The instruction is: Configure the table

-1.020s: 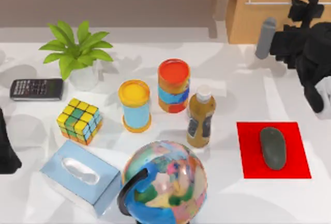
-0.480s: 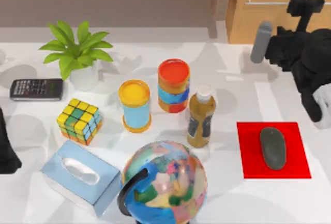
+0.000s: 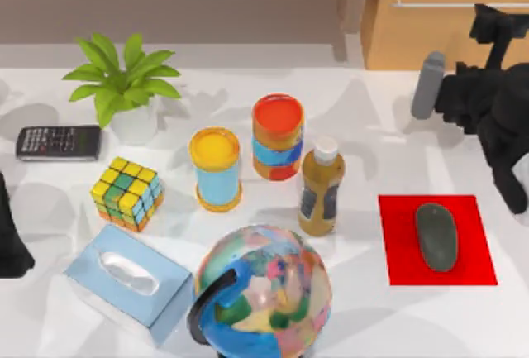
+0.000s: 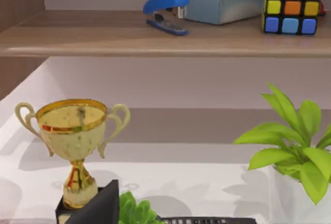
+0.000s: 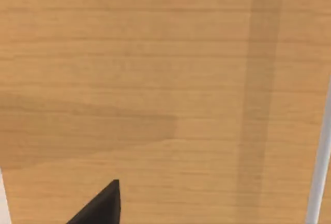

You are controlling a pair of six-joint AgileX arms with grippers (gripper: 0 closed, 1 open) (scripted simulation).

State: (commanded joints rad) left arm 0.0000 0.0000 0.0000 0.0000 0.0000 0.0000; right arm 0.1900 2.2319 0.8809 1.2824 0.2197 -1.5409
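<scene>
The white table point(image 3: 372, 135) carries many objects. My right gripper point(image 3: 493, 21) hovers at the back right, just in front of the light-brown wooden drawer cabinet point(image 3: 446, 40) and below its thin silver handle point(image 3: 430, 2). A grey cylinder point(image 3: 427, 85) sticks out on that arm's left side. In the right wrist view the cabinet's wood front point(image 5: 155, 79) is very close, with the handle point(image 5: 323, 146) at one edge. My left arm point(image 3: 10, 242) stays parked at the table's left edge.
A red mat point(image 3: 397, 242) with a grey mouse point(image 3: 436, 236) lies front right. A brown bottle point(image 3: 321, 186), two cans point(image 3: 278, 136) point(image 3: 216, 169), a globe point(image 3: 264, 292), tissue box point(image 3: 128, 282), cube point(image 3: 126, 193), calculator point(image 3: 58, 142) and plant point(image 3: 124, 85) crowd the middle and left.
My right arm has shifted a little to the right and toward the table's front, still facing the cabinet. Nothing on the table has moved.
</scene>
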